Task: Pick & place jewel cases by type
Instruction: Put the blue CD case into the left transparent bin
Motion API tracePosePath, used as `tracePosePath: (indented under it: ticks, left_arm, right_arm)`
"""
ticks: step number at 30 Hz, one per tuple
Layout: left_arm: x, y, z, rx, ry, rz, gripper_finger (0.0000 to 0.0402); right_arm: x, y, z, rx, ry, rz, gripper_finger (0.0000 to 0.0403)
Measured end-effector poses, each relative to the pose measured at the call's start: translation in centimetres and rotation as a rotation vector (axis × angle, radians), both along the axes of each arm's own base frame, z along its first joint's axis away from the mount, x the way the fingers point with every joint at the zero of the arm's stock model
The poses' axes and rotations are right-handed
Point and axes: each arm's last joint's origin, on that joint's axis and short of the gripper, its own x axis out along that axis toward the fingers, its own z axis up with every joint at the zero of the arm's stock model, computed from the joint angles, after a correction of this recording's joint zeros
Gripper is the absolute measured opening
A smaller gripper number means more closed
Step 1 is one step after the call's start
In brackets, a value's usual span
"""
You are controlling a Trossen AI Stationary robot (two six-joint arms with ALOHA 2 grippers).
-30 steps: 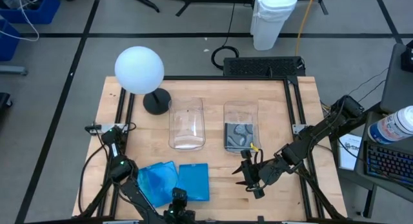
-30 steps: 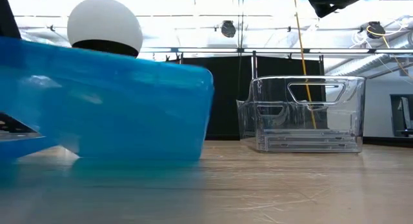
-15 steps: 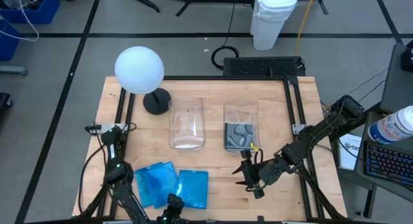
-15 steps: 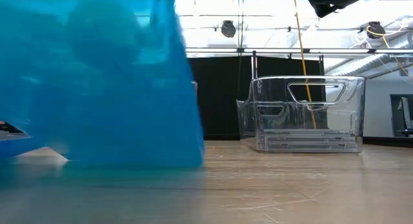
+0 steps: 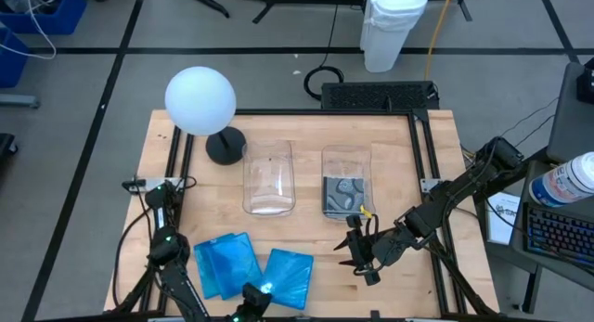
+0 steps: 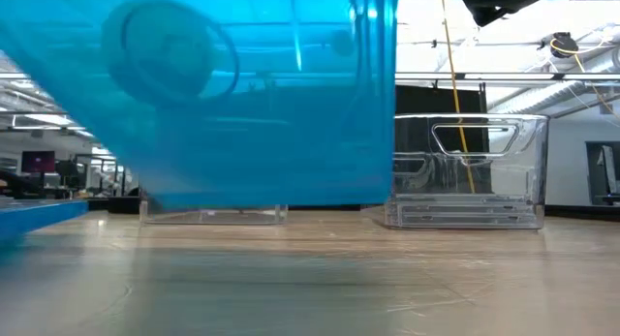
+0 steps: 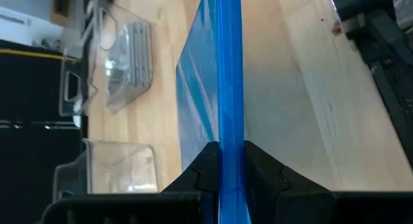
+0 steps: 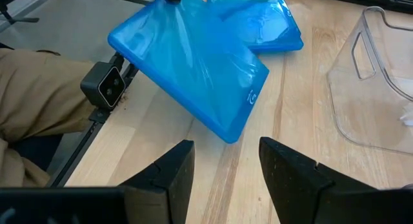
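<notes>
While your left gripper (image 7: 231, 179) clamps one blue jewel case (image 5: 290, 277) lifted at the near edge, count: patterned cases binned (image 5: 345, 194); blue stack (image 5: 225, 264) on the table, left bin (image 5: 267, 176) unfilled; right gripper (image 5: 355, 252) idle, jaws apart.

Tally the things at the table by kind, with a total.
Clear rectangular plastic bins: 2
White globe lamp: 1
Bright blue square plastic jewel cases: at least 2, one in the left gripper
Grey-patterned clear jewel cases: at least 1
Total: at least 6
</notes>
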Motion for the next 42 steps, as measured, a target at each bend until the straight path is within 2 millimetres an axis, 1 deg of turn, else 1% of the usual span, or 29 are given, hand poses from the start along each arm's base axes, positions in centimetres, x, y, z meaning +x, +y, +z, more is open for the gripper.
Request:
tracePosePath:
  ticks: [3, 6, 10, 13, 16, 20, 25, 29, 34, 38, 42]
  left_arm:
    - [-0.3, 0.2, 1.5, 0.002, -0.040, -0.018, 0.0045]
    - [-0.9, 0.4, 3.9, -0.007, -0.116, -0.034, 0.0045]
    - [-2.4, 0.7, 7.3, -0.013, -0.227, -0.068, 0.0045]
    - [-3.4, 1.2, 9.9, 0.038, -0.305, -0.117, 0.0045]
    - [-3.1, 2.1, 11.2, 0.129, -0.346, -0.143, 0.0045]
    - [-1.6, 3.6, 12.1, 0.272, -0.370, -0.142, 0.0045]
    - [0.9, 5.8, 12.3, 0.388, -0.343, -0.102, 0.0045]
    - [2.7, 7.5, 12.3, 0.423, -0.305, -0.065, 0.0045]
    - [4.2, 9.2, 12.3, 0.477, -0.243, -0.047, 0.0045]
    - [5.6, 11.0, 12.5, 0.477, -0.221, 0.000, 0.0045]
    - [7.6, 14.0, 12.8, 0.521, -0.198, 0.072, 0.0045]
  right_arm:
    - [0.0, 0.0, 0.0, 0.000, 0.000, 0.000, 0.0164]
    - [0.0, 0.0, 0.0, 0.000, 0.000, 0.000, 0.0164]
    - [0.0, 0.0, 0.0, 0.000, 0.000, 0.000, 0.0164]
    - [0.0, 0.0, 0.0, 0.000, 0.000, 0.000, 0.0164]
    - [0.0, 0.0, 0.0, 0.001, 0.001, 0.002, 0.0164]
    - [0.0, 0.0, 0.0, -0.001, 0.001, 0.004, 0.0164]
    - [0.0, 0.0, -0.1, -0.006, 0.001, 0.007, 0.0164]
    - [-0.3, -0.2, -0.9, -0.020, 0.024, 0.005, 0.0164]
    - [-0.7, -0.5, -2.0, -0.019, 0.055, -0.011, 0.0164]
    - [-0.6, -0.4, -1.9, -0.004, 0.039, -0.013, 0.0164]
    - [-0.3, -0.1, -1.2, 0.022, -0.030, 0.012, 0.0164]
